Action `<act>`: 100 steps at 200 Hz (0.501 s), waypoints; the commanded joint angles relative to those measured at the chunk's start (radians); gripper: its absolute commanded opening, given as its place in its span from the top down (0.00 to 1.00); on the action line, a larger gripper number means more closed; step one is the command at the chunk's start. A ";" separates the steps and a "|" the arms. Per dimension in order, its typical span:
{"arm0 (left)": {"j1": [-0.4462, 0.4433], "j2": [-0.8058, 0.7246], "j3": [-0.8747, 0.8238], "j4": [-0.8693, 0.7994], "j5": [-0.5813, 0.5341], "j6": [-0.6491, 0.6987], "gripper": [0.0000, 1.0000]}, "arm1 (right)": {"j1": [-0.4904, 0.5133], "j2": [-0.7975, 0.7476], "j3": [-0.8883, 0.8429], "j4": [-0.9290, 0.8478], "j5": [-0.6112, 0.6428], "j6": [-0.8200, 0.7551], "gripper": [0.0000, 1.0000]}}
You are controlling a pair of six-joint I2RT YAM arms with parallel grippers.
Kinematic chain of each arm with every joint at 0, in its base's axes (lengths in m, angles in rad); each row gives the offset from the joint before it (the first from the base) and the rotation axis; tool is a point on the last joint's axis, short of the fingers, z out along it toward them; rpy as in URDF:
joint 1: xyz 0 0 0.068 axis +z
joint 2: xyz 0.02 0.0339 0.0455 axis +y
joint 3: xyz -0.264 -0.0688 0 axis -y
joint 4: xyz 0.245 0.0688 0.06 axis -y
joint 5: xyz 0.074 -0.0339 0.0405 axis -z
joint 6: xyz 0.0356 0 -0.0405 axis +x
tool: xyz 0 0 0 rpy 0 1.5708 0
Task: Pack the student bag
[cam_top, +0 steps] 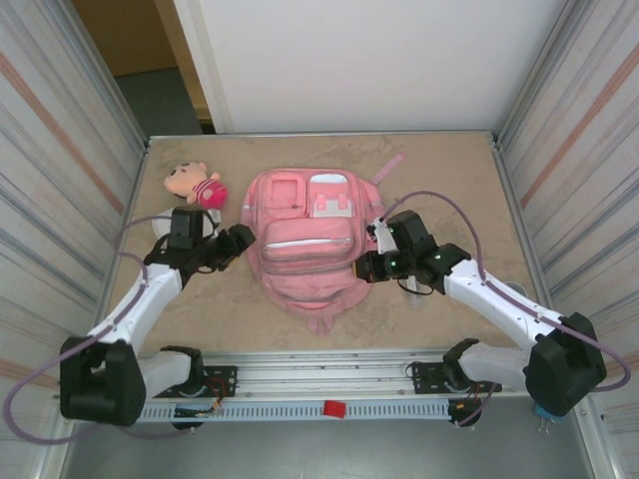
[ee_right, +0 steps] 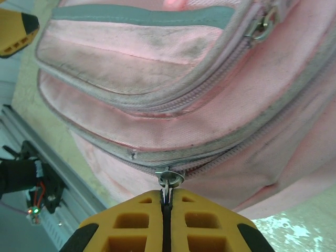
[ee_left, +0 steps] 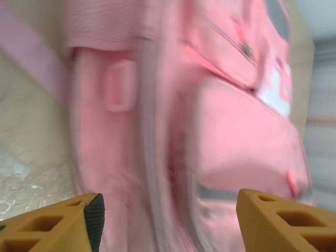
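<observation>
Table (cam_top: 449, 190), sandy mottled top, walled on three sides. Arms bolted at the near edge.

Student bag (cam_top: 305, 235): large pink fabric backpack with grey-white zip trim. It lies flat at the middle of the table, pocket side up. Long axis runs from far edge to near edge. Two small pockets sit at the far end, a wide pocket below them, and a small loop at the near end. One pink strap pokes out toward the far-right corner. White patch (cam_top: 331, 205) on the far-right pocket has pink marks too small to read.

Left arm: elbow bent, forearm angled in from the near-left corner. Left gripper (ee_left: 168, 220) is at the bag's left side with its jaws apart and nothing between them.

Right arm: reaches in from the near-right corner, wrist turned toward the bag's right side. Right gripper (ee_right: 166, 202) has its jaws together, pinching the small metal zipper pull (ee_right: 169, 178) on the lower zip line.

Small pink-and-tan plush doll (cam_top: 197, 185) lies near the far-left corner, beside the bag but apart from it.
</observation>
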 commanded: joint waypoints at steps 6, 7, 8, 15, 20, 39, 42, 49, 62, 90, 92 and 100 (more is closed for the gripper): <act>-0.202 -0.129 0.040 0.004 -0.122 0.416 0.31 | 0.012 0.011 0.075 0.004 -0.113 -0.057 1.00; -0.211 -0.130 0.040 0.008 -0.123 0.431 0.31 | 0.012 0.010 0.076 0.004 -0.115 -0.058 1.00; -0.221 -0.133 0.040 0.009 -0.123 0.445 0.31 | 0.012 0.011 0.078 0.003 -0.115 -0.058 1.00; -0.287 -0.141 0.041 0.029 -0.132 0.541 0.29 | 0.012 0.010 0.083 0.001 -0.119 -0.061 1.00; -0.336 -0.140 0.045 0.038 -0.143 0.600 0.28 | 0.011 0.008 0.088 -0.001 -0.121 -0.064 1.00; -0.497 -0.078 0.092 0.040 -0.243 0.816 0.24 | 0.012 0.003 0.097 -0.007 -0.124 -0.069 1.00; -0.516 -0.061 0.103 0.038 -0.253 0.844 0.24 | 0.012 0.004 0.097 -0.007 -0.125 -0.070 1.00; -0.555 -0.019 0.129 0.035 -0.277 0.907 0.23 | 0.012 0.002 0.097 -0.008 -0.126 -0.071 1.00; -0.610 0.071 0.180 0.037 -0.322 1.002 0.23 | 0.012 0.001 0.096 -0.008 -0.128 -0.071 1.00; -0.662 0.271 0.287 0.071 -0.375 1.123 0.24 | 0.012 0.001 0.097 0.001 -0.146 -0.069 1.00; -0.664 0.282 0.292 0.077 -0.379 1.126 0.24 | 0.012 -0.001 0.097 0.001 -0.147 -0.069 1.00; -0.665 0.327 0.309 0.107 -0.393 1.135 0.28 | 0.012 -0.002 0.099 0.001 -0.152 -0.070 1.00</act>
